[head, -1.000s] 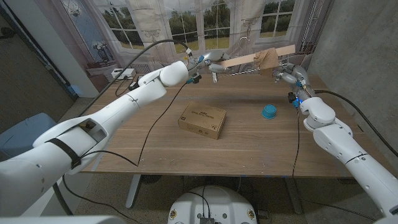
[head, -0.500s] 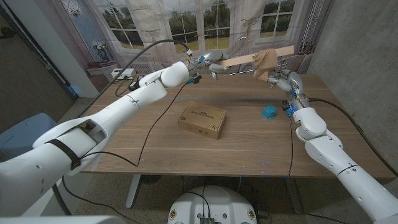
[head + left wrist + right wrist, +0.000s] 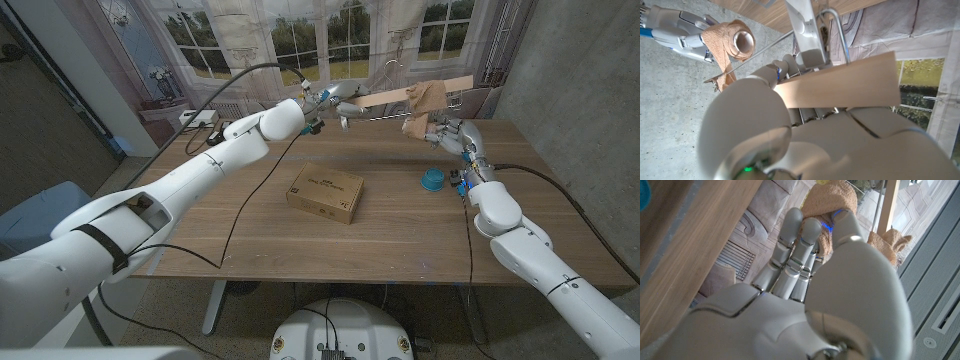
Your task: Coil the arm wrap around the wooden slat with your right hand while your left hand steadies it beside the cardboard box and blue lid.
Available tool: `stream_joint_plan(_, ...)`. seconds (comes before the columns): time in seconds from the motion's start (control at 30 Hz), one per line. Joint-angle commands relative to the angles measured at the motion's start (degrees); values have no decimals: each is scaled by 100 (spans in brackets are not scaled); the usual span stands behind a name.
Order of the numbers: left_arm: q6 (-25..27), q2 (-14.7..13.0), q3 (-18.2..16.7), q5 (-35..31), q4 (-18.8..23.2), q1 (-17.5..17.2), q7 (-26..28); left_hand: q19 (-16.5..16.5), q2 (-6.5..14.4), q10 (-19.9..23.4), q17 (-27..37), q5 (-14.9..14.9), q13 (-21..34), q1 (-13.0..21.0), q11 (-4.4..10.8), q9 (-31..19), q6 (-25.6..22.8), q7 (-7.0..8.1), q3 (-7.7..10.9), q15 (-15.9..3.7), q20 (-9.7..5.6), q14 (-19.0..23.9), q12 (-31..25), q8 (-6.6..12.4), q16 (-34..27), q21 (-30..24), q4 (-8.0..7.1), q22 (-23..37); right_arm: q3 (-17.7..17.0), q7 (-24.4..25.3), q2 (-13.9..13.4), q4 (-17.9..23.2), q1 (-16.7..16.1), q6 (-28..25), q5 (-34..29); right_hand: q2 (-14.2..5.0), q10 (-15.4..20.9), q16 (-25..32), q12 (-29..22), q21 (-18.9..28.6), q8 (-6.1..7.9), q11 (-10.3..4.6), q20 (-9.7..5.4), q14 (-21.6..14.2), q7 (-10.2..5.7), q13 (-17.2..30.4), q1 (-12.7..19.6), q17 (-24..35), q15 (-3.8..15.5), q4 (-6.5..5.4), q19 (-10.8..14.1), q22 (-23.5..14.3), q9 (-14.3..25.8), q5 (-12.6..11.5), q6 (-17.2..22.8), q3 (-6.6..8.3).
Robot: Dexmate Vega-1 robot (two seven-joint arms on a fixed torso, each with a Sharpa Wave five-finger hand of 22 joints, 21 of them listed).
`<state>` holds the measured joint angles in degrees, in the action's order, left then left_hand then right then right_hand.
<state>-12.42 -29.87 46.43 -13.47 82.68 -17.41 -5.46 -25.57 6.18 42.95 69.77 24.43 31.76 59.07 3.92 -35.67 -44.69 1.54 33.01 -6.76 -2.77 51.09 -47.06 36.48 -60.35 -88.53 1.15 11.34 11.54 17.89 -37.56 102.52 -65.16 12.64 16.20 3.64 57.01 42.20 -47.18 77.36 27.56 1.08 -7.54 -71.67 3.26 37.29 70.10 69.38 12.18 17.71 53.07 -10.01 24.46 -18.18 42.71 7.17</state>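
Right hand [image 3: 447,133] gripping arm wrap [image 3: 424,101] under slat [image 3: 390,96]

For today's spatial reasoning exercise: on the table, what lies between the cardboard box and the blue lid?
Nothing: in the head view, only bare wooden table separates the cardboard box from the blue lid.

1. The cardboard box [image 3: 325,193] on the wooden table [image 3: 400,225] carries dark printed lines on its top face, but in the head view the lettering is too small to read.
2. Nothing else in any view bears readable text, numbers or signs.
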Motion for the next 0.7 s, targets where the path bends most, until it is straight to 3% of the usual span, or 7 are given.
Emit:
stream_joint_plan(0.03,-25,-21,-11,21,22,3,-40,-28,288,470,9,33,3010,-116,407,-14,-180,113,403,-327,-254,69,-33,2,3,-42,-419,7,-51,230,-522,835,-215,-1346,-420,-691,156,10,-45,43,26,192,-5,27,433,34,638,23,14,-824,-18,-15,43,-15,1579,951)
stream_joint_plan(0.33,-30,-39,-16,22,26,3,-56,-28,300,477,11,23,2999,-113,403,-3,-169,103,399,-324,-248,45,-16,-16,18,-46,-414,9,87,952,-484,1431,-249,-2560,-1008,-653,183,38,-43,89,25,181,-17,3,428,49,608,32,14,-817,32,-10,74,-70,1600,1016)
stream_joint_plan(0.53,-31,-54,-30,31,33,-8,-50,-26,299,478,11,15,3008,-117,392,-7,-168,106,392,-322,-246,47,-11,-19,21,-47,-413,10,122,1062,-489,1642,-252,-3022,-1166,-593,248,54,-46,113,30,169,-17,-4,429,42,575,36,10,-808,76,0,84,-111,1650,1062)
stream_joint_plan(0.7,-38,-59,-35,13,21,-15,-20,-20,300,480,10,10,3021,-116,390,-5,-185,98,390,-317,-247,55,-12,-17,22,-45,-410,10,70,1018,-469,1591,-309,-2949,-1091,-545,285,76,-42,123,26,172,-12,-28,429,38,551,39,11,-801,97,8,78,-153,1699,1114)
